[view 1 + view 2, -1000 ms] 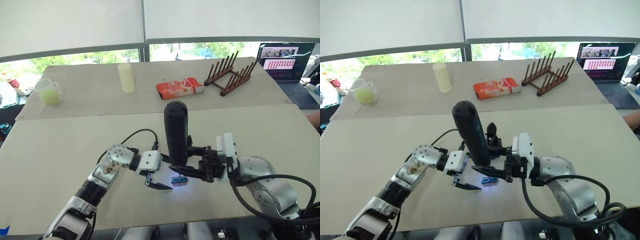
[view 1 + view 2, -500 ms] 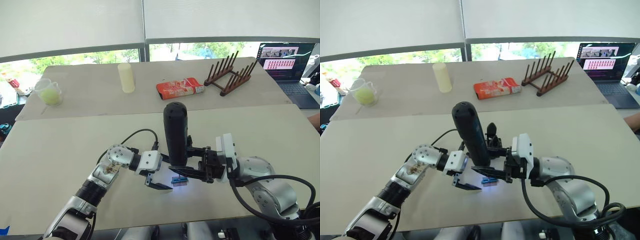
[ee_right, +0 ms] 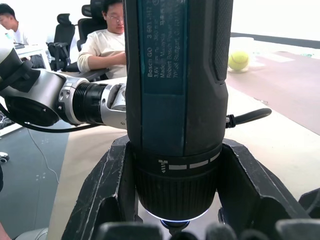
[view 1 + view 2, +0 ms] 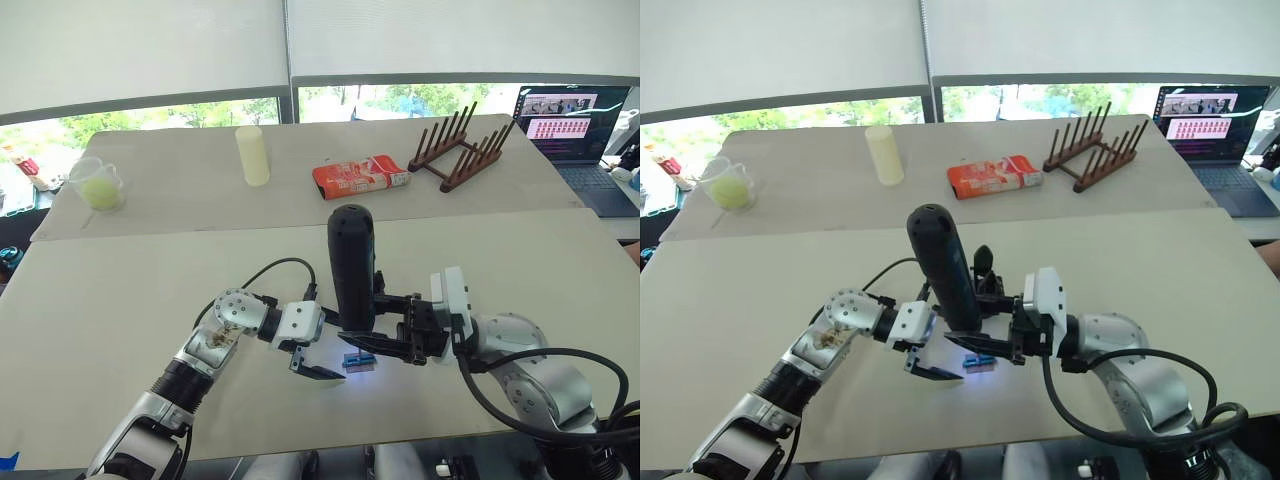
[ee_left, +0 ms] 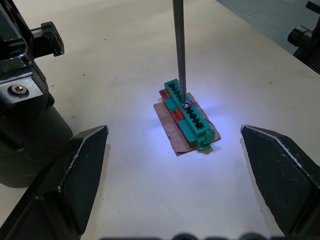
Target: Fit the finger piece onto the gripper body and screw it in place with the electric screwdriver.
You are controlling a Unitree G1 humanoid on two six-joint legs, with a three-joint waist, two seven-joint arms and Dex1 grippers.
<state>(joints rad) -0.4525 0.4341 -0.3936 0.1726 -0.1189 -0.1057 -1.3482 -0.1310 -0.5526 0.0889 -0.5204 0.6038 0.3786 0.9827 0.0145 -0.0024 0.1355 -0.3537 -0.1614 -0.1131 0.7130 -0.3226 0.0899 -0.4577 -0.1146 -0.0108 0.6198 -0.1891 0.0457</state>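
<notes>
Tables (image 4: 120,300) — two beige tops — stand beneath shaded windows (image 4: 150,50).

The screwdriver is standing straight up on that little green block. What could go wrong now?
The screwdriver bit sits on a screw in the green block, which lies loose on the table. The block might twist or slide. The left gripper is open beside it, not holding it. The bit could also slip off.

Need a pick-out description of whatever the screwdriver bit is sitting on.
On the near beige table, look between the robot's two hands, where the upright black cylindrical electric screwdriver shines a bluish light. Its thin metal bit lands on a small green ridged plastic block lying on a brown card. It is the only green item on that table.
</notes>
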